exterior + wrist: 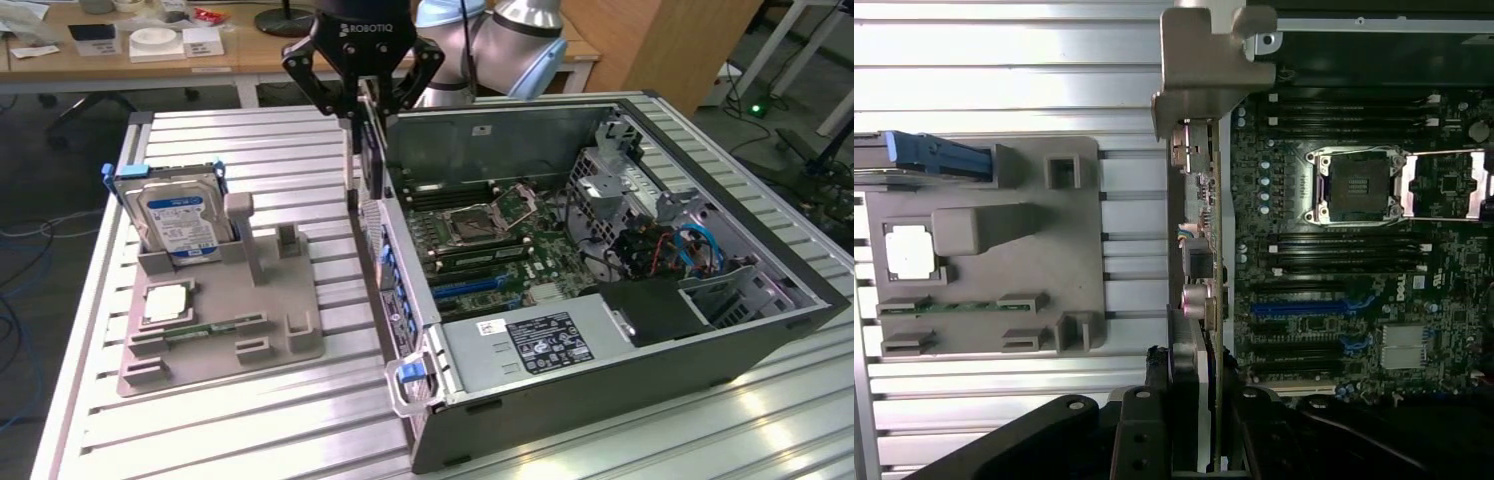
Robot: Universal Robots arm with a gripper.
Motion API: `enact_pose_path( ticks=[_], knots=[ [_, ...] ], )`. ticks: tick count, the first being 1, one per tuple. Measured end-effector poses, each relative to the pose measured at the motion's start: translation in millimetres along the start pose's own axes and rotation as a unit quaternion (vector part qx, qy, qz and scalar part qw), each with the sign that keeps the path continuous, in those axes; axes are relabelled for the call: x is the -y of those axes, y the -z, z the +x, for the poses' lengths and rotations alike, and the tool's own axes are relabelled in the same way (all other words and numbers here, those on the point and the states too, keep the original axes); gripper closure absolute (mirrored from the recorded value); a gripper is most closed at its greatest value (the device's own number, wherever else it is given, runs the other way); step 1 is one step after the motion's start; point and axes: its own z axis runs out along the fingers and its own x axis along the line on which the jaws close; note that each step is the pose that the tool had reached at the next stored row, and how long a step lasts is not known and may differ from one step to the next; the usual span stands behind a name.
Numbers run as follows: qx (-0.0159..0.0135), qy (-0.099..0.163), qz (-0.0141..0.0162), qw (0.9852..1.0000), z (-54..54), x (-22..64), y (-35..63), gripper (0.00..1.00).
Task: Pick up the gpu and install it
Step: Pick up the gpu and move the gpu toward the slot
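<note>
The gpu hangs on edge from my gripper, a thin card with a silver-grey bracket at its far end. My gripper is shut on the card's near end, one finger on each face. In the exterior view the card hangs over the left wall of the open computer case, at its back corner. The motherboard lies inside, and its blue expansion slots are beside the card, apart from it.
A grey fixture tray lies at the exterior view's left on the slatted table. It carries a hard drive standing upright, a processor chip and a memory stick. The power supply fills the case's near end.
</note>
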Motion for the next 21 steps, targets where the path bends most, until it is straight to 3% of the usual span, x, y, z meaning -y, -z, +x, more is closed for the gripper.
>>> enact_pose_path(
  ticks=[21],
  knots=[
    [0.0, 0.0, 0.0, 1.0, -24.1, -1.0, -0.8, 0.72]
  ],
)
